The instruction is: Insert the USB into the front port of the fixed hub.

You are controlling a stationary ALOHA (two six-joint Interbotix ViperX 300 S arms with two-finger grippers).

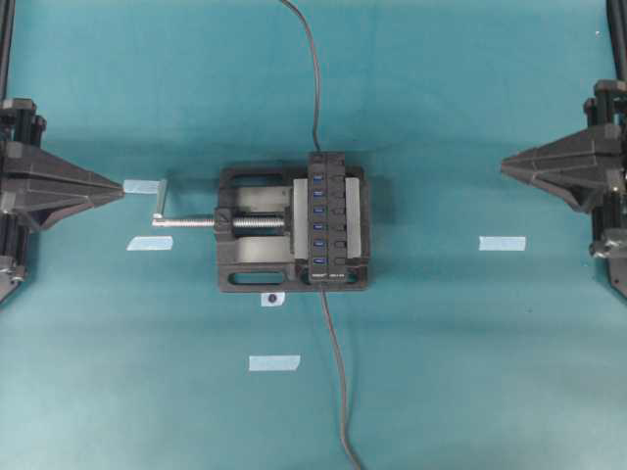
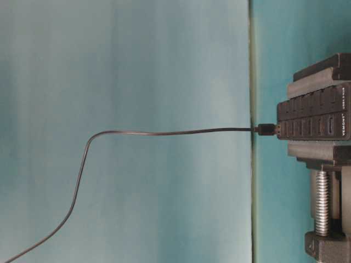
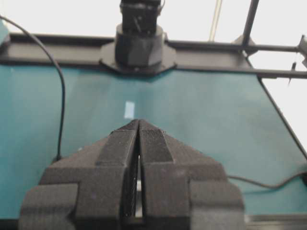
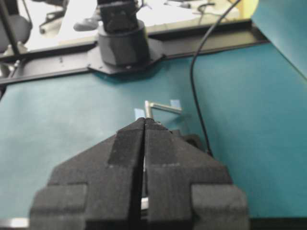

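The USB [image 2: 267, 130] plug appears already seated in the end port of the fixed hub [image 1: 327, 217], at the hub's far end in the overhead view; from above the joint is small and dark, so how fully it is home is hard to tell, though the table-level view shows the plug butted squarely against the hub's end face. Its cable [image 1: 336, 372] trails off toward the far edge of the table; a second cable [image 1: 309, 69] leaves the hub's near end. The hub sits clamped in a black vise [image 1: 257, 227] at the middle of the table, the silver screw handle [image 1: 186, 221] pointing left.

The left gripper [image 3: 138, 125] is clenched on nothing, parked at the far left, well apart from the vise; the right gripper [image 4: 145, 123] is likewise clenched and empty at the far right.

As to handling, the cable looks thin, light and limp, so a grasp on it would give no control of the plug's angle; the plug body is the stiff part and the place to pinch, across its flat faces just behind the metal tip. It is small and smooth, likely to twist between the pads; the hub, held by the vise, should not shift under a push.
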